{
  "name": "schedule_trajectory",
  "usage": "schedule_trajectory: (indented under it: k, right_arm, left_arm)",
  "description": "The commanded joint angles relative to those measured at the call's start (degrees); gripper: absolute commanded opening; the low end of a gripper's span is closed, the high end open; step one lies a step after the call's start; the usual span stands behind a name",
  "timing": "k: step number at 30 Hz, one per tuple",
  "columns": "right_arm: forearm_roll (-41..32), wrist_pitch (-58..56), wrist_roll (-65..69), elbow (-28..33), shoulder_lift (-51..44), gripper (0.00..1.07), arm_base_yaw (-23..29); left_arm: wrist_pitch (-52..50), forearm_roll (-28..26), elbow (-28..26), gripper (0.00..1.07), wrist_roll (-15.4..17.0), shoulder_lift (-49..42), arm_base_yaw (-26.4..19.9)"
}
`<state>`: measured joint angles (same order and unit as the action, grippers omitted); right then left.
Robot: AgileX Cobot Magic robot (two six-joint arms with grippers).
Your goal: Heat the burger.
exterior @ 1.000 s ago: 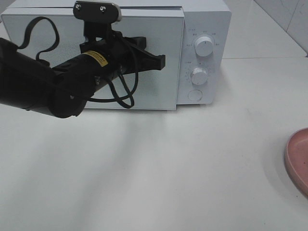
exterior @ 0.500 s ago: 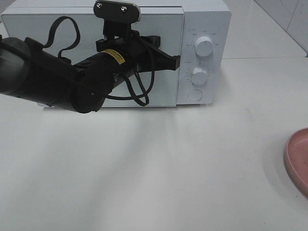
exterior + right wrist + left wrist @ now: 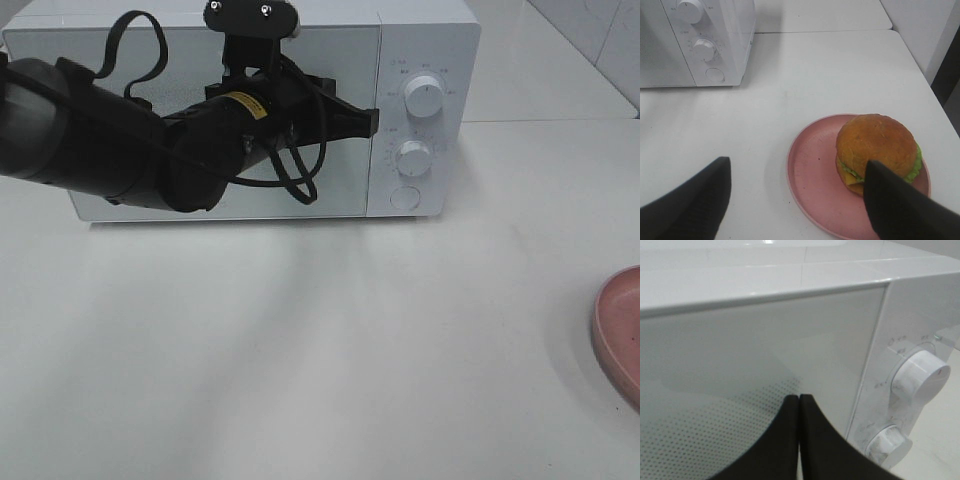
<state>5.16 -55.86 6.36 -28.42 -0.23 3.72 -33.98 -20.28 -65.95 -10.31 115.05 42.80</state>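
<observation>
Nearer microwave (image 3: pixel 300 100) control panel: left jaws (image 3: pixel 372 121).

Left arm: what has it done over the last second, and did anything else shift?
The left gripper has swung rightward across the microwave door, from the right part of the door to its right edge beside the knobs, fingers shut and holding nothing. The door has gone from slightly ajar to shut, and the pink plate has not moved.

The high camera is looking down across the table (image 3: pixel 330 340) toward the microwave (image 3: pixel 420 60) at its far edge. The left wrist camera is facing that door closely, while the right wrist camera is looking from the right edge, sharing the dials.
</observation>
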Motion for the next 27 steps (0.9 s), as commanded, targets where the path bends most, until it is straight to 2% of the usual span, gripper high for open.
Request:
schedule_trajectory:
  k: [1,7,8,9,10,11,12,13,14,15,16,17,21,23,24,27]
  right_arm:
    - [0.11,0.80,-0.57,0.00,-1.49,0.71,-0.29]
    - [0.11,0.80,-0.57,0.00,-1.49,0.71,-0.29]
    - [0.11,0.80,-0.57,0.00,-1.49,0.71,-0.29]
    - [0.11,0.80,-0.57,0.00,-1.49,0.71,-0.29]
    - [0.11,0.80,-0.57,0.00,-1.49,0.71,-0.29]
    - [0.11,0.80,-0.57,0.00,-1.49,0.71,-0.29]
    - [0.11,0.80,-0.57,0.00,-1.49,0.71,-0.29]
    - [0.11,0.80,-0.57,0.00,-1.49,0.71,-0.29]
    - [0.11,0.80,-0.57,0.00,-1.49,0.71,-0.29]
    - [0.11,0.80,-0.57,0.00,-1.49,0.71,-0.29]
    - [0.11,0.80,-0.57,0.00,-1.49,0.71,-0.29]
    - [0.11,0.80,-0.57,0.00,-1.49,0.71,-0.29]
    - [0.11,0.80,-0.57,0.00,-1.49,0.71,-0.29]
    - [0.11,0.80,-0.57,0.00,-1.49,0.71,-0.29]
    - [0.11,0.80,-0.57,0.00,-1.49,0.71,-0.29]
    - [0.11,0.80,-0.57,0.00,-1.49,0.71,-0.29]
  left_arm:
    - [2.81,-1.32,-0.11,0.00,-0.06,-2.18,0.92]
    - [15.01,-0.92,0.97,0.00,-0.06,-6.13,2.52]
    - [21.60,-0.86,0.97,0.08,-0.06,-7.39,2.52]
    - [21.60,-0.86,0.97,0.08,-0.06,-7.39,2.52]
    - [28.59,-0.86,0.97,0.25,-0.06,-8.54,2.46]
    - [31.17,-0.80,0.97,0.35,-0.06,-9.00,2.46]
    - [31.17,-0.80,0.97,0.35,-0.06,-9.00,2.46]
    - [36.73,-0.69,0.97,0.64,-0.06,-9.91,2.46]
    - [38.56,-0.69,0.97,0.77,-0.06,-10.08,2.46]
    - [38.56,-0.69,0.97,0.77,-0.06,-10.08,2.46]
    - [43.54,-0.52,0.97,0.95,-0.06,-10.83,2.46]
    - [45.78,-0.11,0.97,1.01,-0.06,-11.34,2.46]
    - [52.54,2.58,0.97,1.02,-0.06,-12.83,2.46]
    - [58.79,7.45,0.97,1.02,-0.06,-14.84,2.46]
    - [58.79,7.45,0.97,1.02,-0.06,-14.84,2.46]
    - [67.67,11.75,0.97,1.01,0.00,-18.39,2.46]
